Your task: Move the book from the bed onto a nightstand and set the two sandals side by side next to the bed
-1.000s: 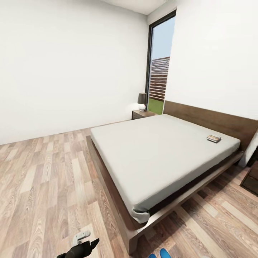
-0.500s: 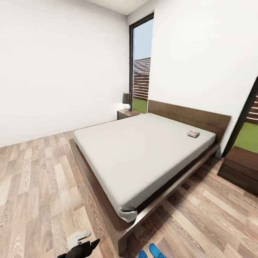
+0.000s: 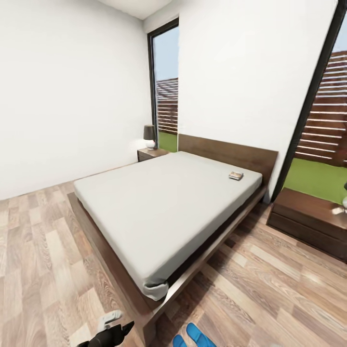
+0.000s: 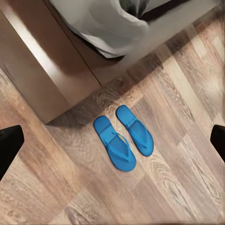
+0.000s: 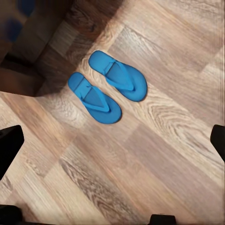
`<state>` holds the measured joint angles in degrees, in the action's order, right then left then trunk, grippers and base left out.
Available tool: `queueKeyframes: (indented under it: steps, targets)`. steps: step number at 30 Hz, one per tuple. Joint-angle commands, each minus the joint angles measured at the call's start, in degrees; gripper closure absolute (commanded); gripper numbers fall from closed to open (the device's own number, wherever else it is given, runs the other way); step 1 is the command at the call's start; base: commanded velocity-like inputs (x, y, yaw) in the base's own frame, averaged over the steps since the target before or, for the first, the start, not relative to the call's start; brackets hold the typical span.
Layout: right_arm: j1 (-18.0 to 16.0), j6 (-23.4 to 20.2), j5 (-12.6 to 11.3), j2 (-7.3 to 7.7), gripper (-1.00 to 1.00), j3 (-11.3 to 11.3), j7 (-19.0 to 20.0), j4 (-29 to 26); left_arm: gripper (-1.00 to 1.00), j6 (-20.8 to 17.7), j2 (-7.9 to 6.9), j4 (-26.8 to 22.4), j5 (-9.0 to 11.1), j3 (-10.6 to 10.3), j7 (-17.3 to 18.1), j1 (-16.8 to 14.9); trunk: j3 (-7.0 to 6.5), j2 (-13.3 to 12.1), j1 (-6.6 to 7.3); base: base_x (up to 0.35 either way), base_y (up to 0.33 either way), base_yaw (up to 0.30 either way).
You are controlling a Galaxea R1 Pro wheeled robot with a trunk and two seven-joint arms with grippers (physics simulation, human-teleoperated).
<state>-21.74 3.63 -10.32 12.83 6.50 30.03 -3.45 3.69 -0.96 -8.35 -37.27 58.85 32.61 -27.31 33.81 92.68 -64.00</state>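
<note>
Sandals [image 4: 123, 136] paired on floor by bed [image 3: 159, 202] corner; book [image 3: 235, 176] near headboard; both tools spread, empty.

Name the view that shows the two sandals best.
The left wrist view: both sandals lie whole, side by side on the floor by the bed corner. The right wrist view also shows both whole; the head view cuts them off at its bottom edge.

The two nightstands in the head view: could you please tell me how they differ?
The far nightstand stands by the left window with a dark-shaded lamp on top; the near nightstand looks larger, sits right of the bed, and is cut off at the picture's edge. Both are dark brown wood.
</note>
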Motion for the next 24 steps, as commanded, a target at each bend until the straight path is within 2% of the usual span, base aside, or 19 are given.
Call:
queueKeyframes:
  steps: [1, 24]
  targets:
    - [-0.1, 0.1, 0.0, 0.0, -1.0, 0.4, 0.3, 0.1, -1.0, 0.4, -0.01, 0.0, -0.6, 0.4, 0.1, 0.0, 0.06, 0.0, 0.0, 0.0, 0.0, -0.286]
    - [-0.1, 0.1, 0.0, 0.0, -1.0, 0.4, 0.3, 0.1, -1.0, 0.4, -0.01, 0.0, -0.6, 0.4, 0.1, 0.0, 0.06, 0.0, 0.0, 0.0, 0.0, -0.286]
